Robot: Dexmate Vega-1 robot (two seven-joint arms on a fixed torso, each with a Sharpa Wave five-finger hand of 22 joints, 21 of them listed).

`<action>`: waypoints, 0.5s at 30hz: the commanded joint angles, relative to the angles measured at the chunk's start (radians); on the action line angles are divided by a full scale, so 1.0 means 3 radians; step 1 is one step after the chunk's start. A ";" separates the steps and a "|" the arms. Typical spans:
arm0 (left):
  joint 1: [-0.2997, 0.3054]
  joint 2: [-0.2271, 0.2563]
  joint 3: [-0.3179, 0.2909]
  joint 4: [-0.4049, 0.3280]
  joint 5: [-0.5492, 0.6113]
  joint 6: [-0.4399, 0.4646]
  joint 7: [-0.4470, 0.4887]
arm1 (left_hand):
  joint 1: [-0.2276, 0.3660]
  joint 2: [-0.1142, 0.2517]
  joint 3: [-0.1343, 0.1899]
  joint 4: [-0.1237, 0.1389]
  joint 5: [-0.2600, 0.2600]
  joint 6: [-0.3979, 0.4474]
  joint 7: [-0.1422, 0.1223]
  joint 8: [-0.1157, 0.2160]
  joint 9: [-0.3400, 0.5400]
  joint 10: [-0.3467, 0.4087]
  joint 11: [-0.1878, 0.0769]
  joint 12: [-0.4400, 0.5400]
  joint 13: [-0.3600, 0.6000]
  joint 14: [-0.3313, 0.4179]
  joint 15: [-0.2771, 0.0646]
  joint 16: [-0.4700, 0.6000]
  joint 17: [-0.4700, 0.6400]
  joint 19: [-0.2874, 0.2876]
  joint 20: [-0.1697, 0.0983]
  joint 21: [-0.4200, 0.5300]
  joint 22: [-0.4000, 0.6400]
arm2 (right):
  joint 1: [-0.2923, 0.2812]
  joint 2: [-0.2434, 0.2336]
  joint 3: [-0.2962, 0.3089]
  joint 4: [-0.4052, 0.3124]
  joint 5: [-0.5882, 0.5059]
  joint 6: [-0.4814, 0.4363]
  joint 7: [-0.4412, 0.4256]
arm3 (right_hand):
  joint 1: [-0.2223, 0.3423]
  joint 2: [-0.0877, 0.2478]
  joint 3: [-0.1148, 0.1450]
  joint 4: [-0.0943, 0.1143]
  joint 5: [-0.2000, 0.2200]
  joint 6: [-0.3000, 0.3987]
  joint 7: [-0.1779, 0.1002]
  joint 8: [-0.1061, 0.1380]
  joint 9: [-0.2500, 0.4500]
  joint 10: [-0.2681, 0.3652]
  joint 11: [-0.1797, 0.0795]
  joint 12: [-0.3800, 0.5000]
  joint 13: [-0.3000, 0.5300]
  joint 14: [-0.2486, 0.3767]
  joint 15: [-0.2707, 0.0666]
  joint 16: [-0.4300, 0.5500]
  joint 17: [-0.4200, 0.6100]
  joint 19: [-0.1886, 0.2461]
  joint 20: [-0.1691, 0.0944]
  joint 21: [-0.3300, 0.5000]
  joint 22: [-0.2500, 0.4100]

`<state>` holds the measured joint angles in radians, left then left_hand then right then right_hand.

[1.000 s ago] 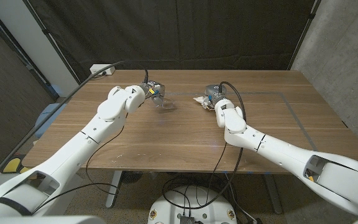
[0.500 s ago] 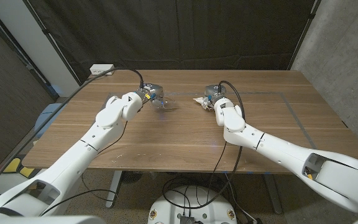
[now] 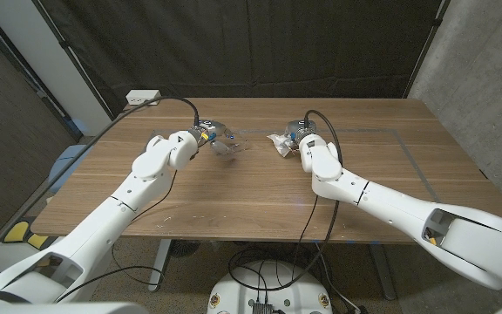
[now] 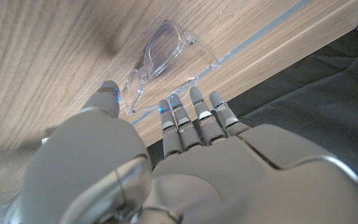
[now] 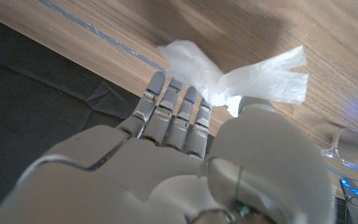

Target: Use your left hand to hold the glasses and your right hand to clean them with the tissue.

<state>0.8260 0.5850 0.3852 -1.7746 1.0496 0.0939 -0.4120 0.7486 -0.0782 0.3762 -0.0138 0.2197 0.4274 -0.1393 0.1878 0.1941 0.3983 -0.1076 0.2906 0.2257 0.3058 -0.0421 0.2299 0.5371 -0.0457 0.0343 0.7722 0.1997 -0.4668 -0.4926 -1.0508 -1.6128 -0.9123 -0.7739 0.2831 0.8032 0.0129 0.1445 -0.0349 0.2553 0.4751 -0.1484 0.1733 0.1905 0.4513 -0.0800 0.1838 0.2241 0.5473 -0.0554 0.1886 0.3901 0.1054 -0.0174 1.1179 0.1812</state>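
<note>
Clear-framed glasses (image 3: 226, 146) (image 4: 160, 53) lie on the wooden table (image 3: 260, 187), left of centre at the back. My left hand (image 3: 204, 133) (image 4: 166, 155) reaches at them from the left with fingers (image 4: 194, 115) straight and the thumb apart; the fingertips are at the temple arms and nothing is gripped. A crumpled white tissue (image 3: 279, 140) (image 5: 229, 78) lies right of the glasses. My right hand (image 3: 301, 136) (image 5: 179, 155) is right at it, fingers (image 5: 173, 99) and thumb spread on either side and touching its edge, not closed on it.
A white power strip (image 3: 144, 97) with a black cable sits at the table's back left corner. A thin line (image 3: 408, 153) marks a large rectangle across most of the table. Black curtains hang behind the table.
My left hand has drawn slightly back and lower beside the glasses. My right hand has opened at the tissue. The glasses and tissue have barely moved.
</note>
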 commanded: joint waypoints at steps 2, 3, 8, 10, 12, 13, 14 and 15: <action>0.0020 0.0020 -0.0117 -0.0071 -0.0164 -0.0057 0.0077 | -0.0181 -0.0016 -0.0105 0.0101 0.0044 -0.0294 0.0002 -0.0019 0.0025 -0.0307 0.0019 -0.0156 0.0036 -0.0307 -0.0126 -0.0119 -0.0094 -0.0208 0.0042 -0.0089 -0.0008 | 0.0098 -0.0007 -0.0022 -0.0009 0.0069 -0.0036 0.0325 | -0.0341 -0.0171 -0.0244 0.0120 0.0080 -0.0537 0.0099 0.0004 0.0008 -0.0527 0.0196 0.0000 -0.0071 -0.0498 -0.0097 -0.0033 -0.0123 -0.0197 0.0087 -0.0151 -0.0005; 0.0035 0.0015 -0.0144 -0.0076 -0.0198 -0.0064 0.0121 | -0.0207 -0.0015 -0.0121 0.0116 0.0047 -0.0358 0.0011 -0.0024 0.0026 -0.0356 0.0032 -0.0180 0.0039 -0.0361 -0.0088 -0.0131 -0.0111 -0.0235 0.0057 -0.0102 -0.0010 | 0.0090 -0.0020 0.0003 -0.0025 0.0108 -0.0009 0.0314 | -0.0417 -0.0202 -0.0297 0.0152 0.0090 -0.0640 0.0131 0.0001 0.0008 -0.0577 0.0234 0.0013 -0.0078 -0.0586 -0.0057 -0.0034 -0.0146 -0.0222 0.0120 -0.0180 -0.0005; 0.0101 -0.0018 -0.0273 -0.0096 -0.0358 -0.0089 0.0337 | -0.0284 0.0011 -0.0167 0.0169 0.0060 -0.0639 -0.0011 -0.0043 0.0030 -0.0551 0.0060 -0.0260 0.0041 -0.0520 -0.0051 -0.0145 -0.0180 -0.0337 0.0104 -0.0161 -0.0020 | -0.0004 -0.0079 0.0227 -0.0113 0.0440 0.0164 0.0176 | -0.0923 -0.0156 -0.0510 0.0424 0.0111 -0.0896 0.0165 0.0031 0.0017 -0.0835 0.0290 0.0040 -0.0085 -0.0934 0.0097 -0.0016 -0.0221 -0.0496 0.0260 -0.0364 0.0002; 0.0113 -0.0023 -0.0303 -0.0106 -0.0396 -0.0085 0.0380 | -0.0291 0.0019 -0.0170 0.0176 0.0063 -0.0668 -0.0022 -0.0040 0.0030 -0.0566 0.0054 -0.0264 0.0040 -0.0539 -0.0046 -0.0146 -0.0189 -0.0348 0.0112 -0.0168 -0.0021 | -0.0051 -0.0112 0.0326 -0.0145 0.0596 0.0268 0.0081 | -0.1168 -0.0082 -0.0587 0.0557 0.0095 -0.0913 0.0178 0.0050 0.0017 -0.0861 0.0302 0.0064 -0.0085 -0.1043 0.0164 -0.0006 -0.0248 -0.0618 0.0315 -0.0445 0.0004; 0.0131 -0.0032 -0.0327 -0.0110 -0.0412 -0.0079 0.0455 | -0.0292 0.0029 -0.0168 0.0179 0.0065 -0.0670 -0.0022 -0.0034 0.0030 -0.0569 0.0045 -0.0265 0.0040 -0.0536 -0.0050 -0.0141 -0.0195 -0.0350 0.0110 -0.0171 -0.0021 | -0.0101 -0.0130 0.0414 -0.0171 0.0723 0.0339 -0.0034 | -0.1311 -0.0024 -0.0626 0.0623 0.0082 -0.0925 0.0188 0.0056 0.0016 -0.0896 0.0308 0.0068 -0.0085 -0.1126 0.0200 -0.0004 -0.0264 -0.0731 0.0354 -0.0509 0.0006; 0.0136 -0.0031 -0.0335 -0.0116 -0.0418 -0.0074 0.0466 | -0.0290 0.0036 -0.0166 0.0180 0.0066 -0.0666 -0.0022 -0.0028 0.0030 -0.0561 0.0038 -0.0261 0.0039 -0.0535 -0.0050 -0.0139 -0.0198 -0.0350 0.0111 -0.0172 -0.0021 | -0.0129 -0.0139 0.0461 -0.0186 0.0791 0.0378 -0.0096 | -0.1397 -0.0001 -0.0654 0.0652 0.0072 -0.0921 0.0197 0.0062 0.0016 -0.0902 0.0311 0.0074 -0.0086 -0.1183 0.0242 -0.0008 -0.0273 -0.0790 0.0365 -0.0544 0.0007; 0.0143 -0.0031 -0.0344 -0.0118 -0.0429 -0.0075 0.0486 | -0.0290 0.0038 -0.0166 0.0180 0.0066 -0.0666 -0.0019 -0.0027 0.0030 -0.0559 0.0037 -0.0260 0.0039 -0.0537 -0.0050 -0.0139 -0.0199 -0.0350 0.0113 -0.0172 -0.0021 | -0.0153 -0.0144 0.0503 -0.0196 0.0856 0.0408 -0.0150 | -0.1477 0.0017 -0.0682 0.0669 0.0063 -0.0919 0.0202 0.0065 0.0015 -0.0916 0.0319 0.0077 -0.0086 -0.1230 0.0263 -0.0006 -0.0283 -0.0863 0.0386 -0.0585 0.0007; 0.0151 -0.0032 -0.0355 -0.0116 -0.0443 -0.0082 0.0518 | -0.0288 0.0044 -0.0164 0.0181 0.0067 -0.0663 -0.0020 -0.0023 0.0030 -0.0557 0.0035 -0.0258 0.0039 -0.0540 -0.0053 -0.0138 -0.0201 -0.0350 0.0115 -0.0173 -0.0022 | -0.0176 -0.0158 0.0560 -0.0211 0.0952 0.0460 -0.0183 | -0.1516 0.0023 -0.0697 0.0677 0.0058 -0.0914 0.0198 0.0068 0.0015 -0.0924 0.0330 0.0078 -0.0086 -0.1264 0.0289 -0.0011 -0.0287 -0.0882 0.0394 -0.0599 0.0007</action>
<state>0.8475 0.5829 0.3218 -1.7987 0.9689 0.0755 -0.3374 0.6613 -0.0717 0.3255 0.0373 0.2350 0.2283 -0.1445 0.1772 0.1980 0.2352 -0.0925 0.2168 0.2351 0.1475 -0.0409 0.1877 0.4772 -0.1401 0.0644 0.7200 0.1905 -0.4676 -0.5123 -0.9960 -1.6378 -0.8121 -0.7387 0.3295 0.3863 0.0107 -0.0511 0.1551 0.2773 0.2030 -0.0930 0.1873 0.1933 0.1833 0.0149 0.1965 0.1948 0.1926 0.0162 0.1811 0.3065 -0.1293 0.0914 0.9537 0.1796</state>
